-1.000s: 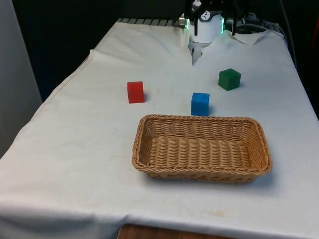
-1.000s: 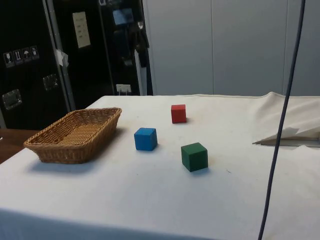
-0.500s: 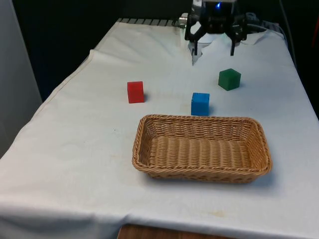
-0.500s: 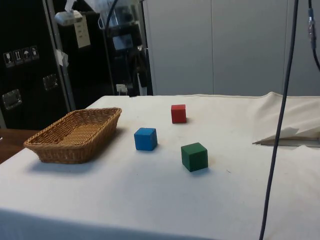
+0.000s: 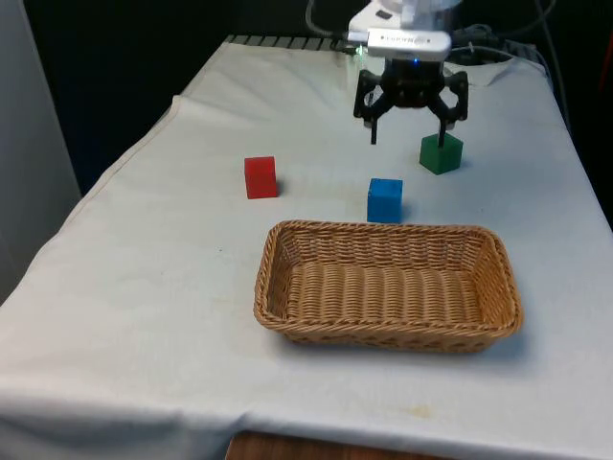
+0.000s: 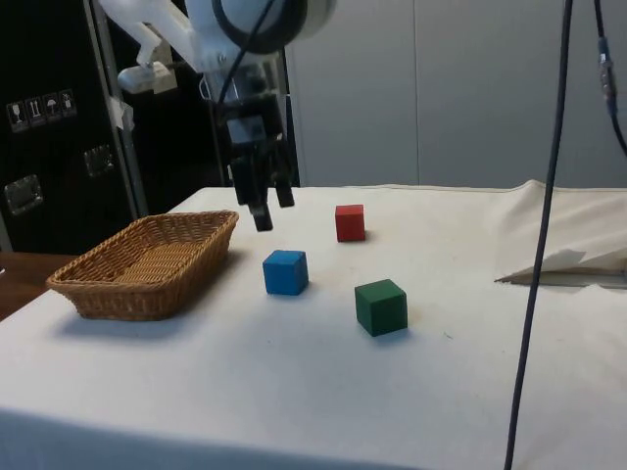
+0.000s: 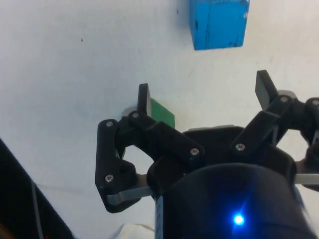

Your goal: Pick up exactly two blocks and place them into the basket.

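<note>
I have the pincer (image 5: pixel 409 131) hanging in the air above the worktop (image 5: pixel 172 278), its two fingers spread wide with nothing between them. From the front it sits above the gap between the green block (image 5: pixel 441 153) and the blue block (image 5: pixel 385 200), the finger (image 5: pixel 443 125) on the front view's right crossing just in front of the green block's top edge. From the side I see the pincer (image 6: pixel 266 206) well above the cloth, on the basket's side of the blue block (image 6: pixel 285 271).

Through the wrist camera the blue block (image 7: pixel 218 23) lies ahead of the fingertips, and a corner of the green block (image 7: pixel 162 112) peeks out just beside one finger (image 7: pixel 143 99).

The red block (image 5: pixel 261 177) stands apart on the front view's left, well clear of the other two. In the side view it is the far one (image 6: pixel 350 222), with the green block (image 6: pixel 380 306) nearest that camera.

The wicker basket (image 5: pixel 287 316) lies on the near part of the worktop with no block in it; the blue block stands just beyond its far rim. All three blocks rest on the cloth, none touching another.
</note>
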